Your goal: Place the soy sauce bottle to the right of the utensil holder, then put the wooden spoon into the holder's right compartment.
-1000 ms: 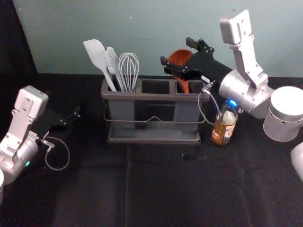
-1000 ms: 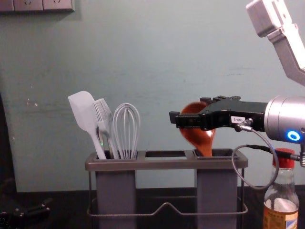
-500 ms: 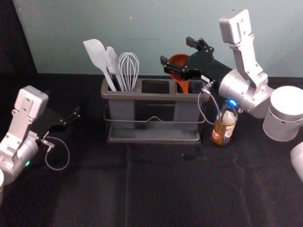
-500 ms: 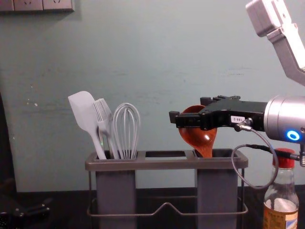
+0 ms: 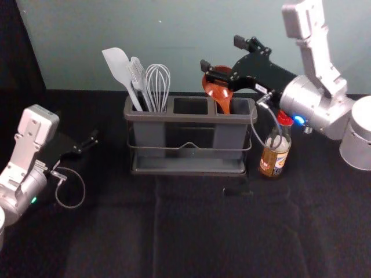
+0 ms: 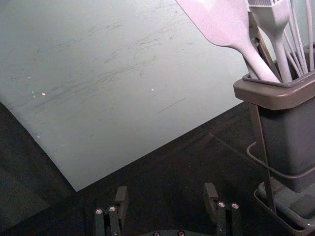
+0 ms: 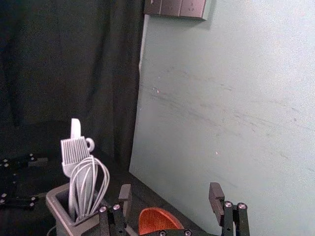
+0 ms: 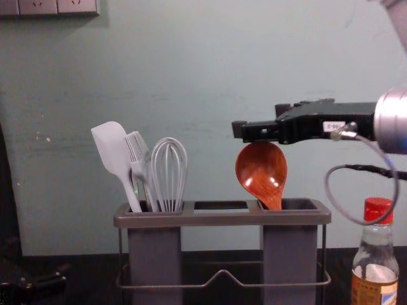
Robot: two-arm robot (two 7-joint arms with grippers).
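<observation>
In the right compartment [image 8: 289,254] of the utensil holder [image 8: 222,218], the wooden spoon [image 8: 261,171] leans bowl-up, with the right gripper [image 7: 171,191] just above the bowl, its fingers wide apart and gripping nothing. The spoon should be light and stiff, but its glossy, rounded bowl could slip; any correction is best made at the neck. The soy sauce bottle [image 8: 375,267] stands right of the holder, likely heavier, smooth and breakable, best held round its body. The left gripper [image 6: 166,192] is parked off left, fingers spread, empty.
</observation>
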